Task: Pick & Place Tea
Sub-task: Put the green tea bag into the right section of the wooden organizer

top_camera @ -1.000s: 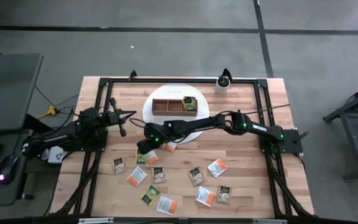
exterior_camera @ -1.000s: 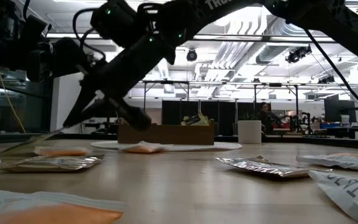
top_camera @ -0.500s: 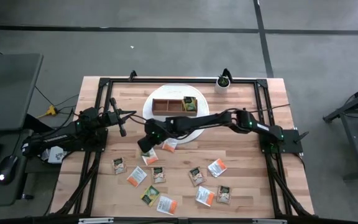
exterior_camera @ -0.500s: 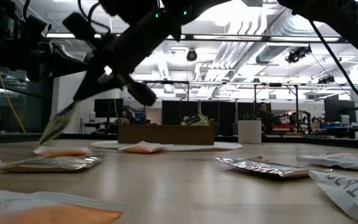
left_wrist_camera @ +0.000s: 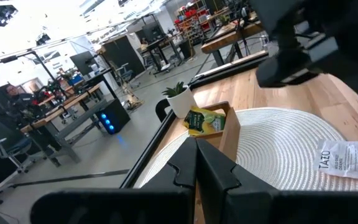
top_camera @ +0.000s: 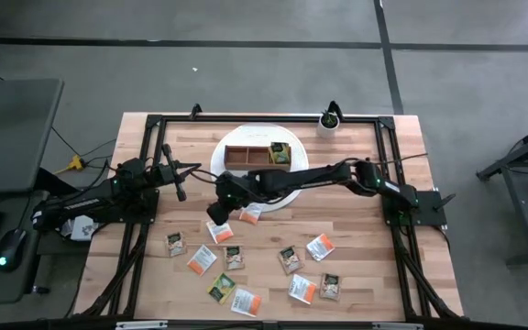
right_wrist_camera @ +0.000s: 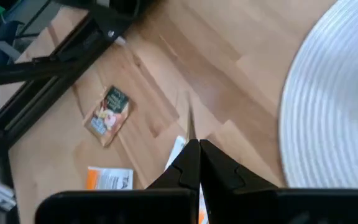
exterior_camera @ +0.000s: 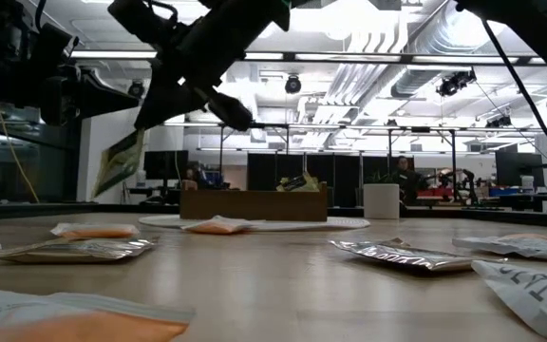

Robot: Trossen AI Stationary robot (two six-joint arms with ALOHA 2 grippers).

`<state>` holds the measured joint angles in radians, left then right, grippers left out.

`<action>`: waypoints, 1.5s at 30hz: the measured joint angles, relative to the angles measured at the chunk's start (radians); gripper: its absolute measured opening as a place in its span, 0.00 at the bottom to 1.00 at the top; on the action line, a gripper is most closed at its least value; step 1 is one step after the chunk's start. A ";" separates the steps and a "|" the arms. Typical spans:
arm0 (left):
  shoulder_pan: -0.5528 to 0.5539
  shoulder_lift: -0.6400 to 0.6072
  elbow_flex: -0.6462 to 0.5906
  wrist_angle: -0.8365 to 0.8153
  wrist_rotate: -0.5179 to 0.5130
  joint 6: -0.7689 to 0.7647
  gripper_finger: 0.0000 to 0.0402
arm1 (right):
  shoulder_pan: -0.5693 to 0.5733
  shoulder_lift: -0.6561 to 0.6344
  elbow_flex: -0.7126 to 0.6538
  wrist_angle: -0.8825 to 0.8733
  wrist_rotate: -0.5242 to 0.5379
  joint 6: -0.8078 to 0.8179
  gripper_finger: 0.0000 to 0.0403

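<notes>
My right gripper reaches across the table from the right and hovers in front of the white round mat, shut on a green-yellow tea sachet that hangs well above the table. In the right wrist view the sachet shows edge-on, just beyond the shut fingertips. The wooden box stands on the mat with a green sachet in its right compartment. Several other sachets lie flat on the near half of the table, among them one below the gripper. My left gripper waits, shut, at the left. My right gripper pinches the green-yellow sachet by its upper edge between the two fingers, which slant down from above. The sachet is lifted clear of the table and hangs tilted below the fingers. It lies in line with the gap between the fingers.
A white-orange sachet lies at the mat's near edge. A small potted plant stands at the far edge. Black frame rails run along the table's sides. Bare wood lies between the mat and the scattered sachets.
My right gripper, shut on the green-yellow sachet, has risen from table height and moved slightly toward the mat. The sachet, first lying almost flat on the wood, came up by one edge and now hangs clear of the table.
</notes>
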<state>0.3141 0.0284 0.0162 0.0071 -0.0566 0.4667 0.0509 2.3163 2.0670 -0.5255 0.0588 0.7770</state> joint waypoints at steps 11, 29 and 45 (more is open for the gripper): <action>0.000 0.000 0.000 0.000 0.000 0.000 0.00 | -0.002 -0.079 0.000 -0.133 0.225 -0.156 0.00; 0.000 0.000 0.000 0.000 0.000 0.000 0.00 | -0.071 -0.485 -0.640 0.225 0.368 -0.222 0.00; 0.000 0.000 0.000 0.000 0.000 0.000 0.00 | -0.237 -0.784 -1.066 0.533 0.214 -0.577 0.00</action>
<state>0.3141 0.0281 0.0160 0.0071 -0.0563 0.4666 -0.1864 1.5325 1.0007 0.0076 0.2731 0.2000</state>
